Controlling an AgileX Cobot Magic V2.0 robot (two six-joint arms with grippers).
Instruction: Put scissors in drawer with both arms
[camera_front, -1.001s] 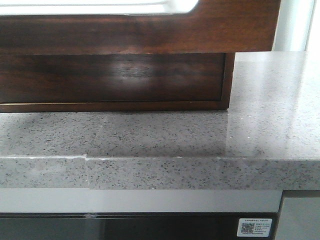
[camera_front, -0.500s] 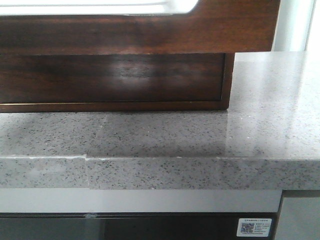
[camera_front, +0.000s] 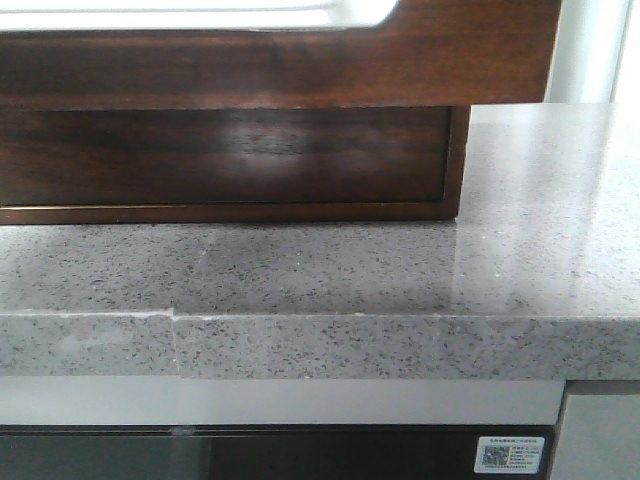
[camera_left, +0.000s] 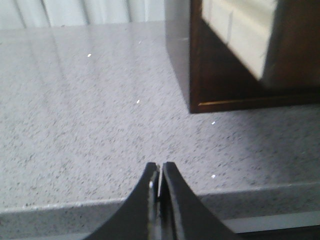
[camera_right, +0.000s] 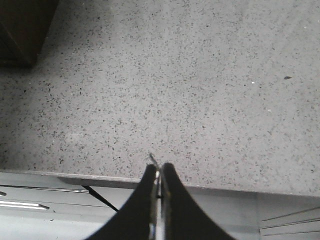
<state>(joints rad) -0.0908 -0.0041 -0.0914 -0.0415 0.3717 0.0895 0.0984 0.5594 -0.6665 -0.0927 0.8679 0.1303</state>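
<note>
While unchanged since before, both end effectors (camera_left: 159, 172) (camera_right: 158, 172) pressed closed above countertop (camera_front: 400, 270).

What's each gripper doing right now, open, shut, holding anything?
Left gripper: shut, nothing between the fingers, over the countertop.
Right gripper: shut, nothing held, over the countertop near its front edge.

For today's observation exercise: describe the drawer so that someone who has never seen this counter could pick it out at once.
Start at the grey speckled countertop; a dark reddish-brown wooden cabinet stands on it. The drawer is the wide wood front across the cabinet's top, jutting forward over the panel below. Unlike that plain panel, it has a long pale cut-out with rounded corners along its top edge.
</note>
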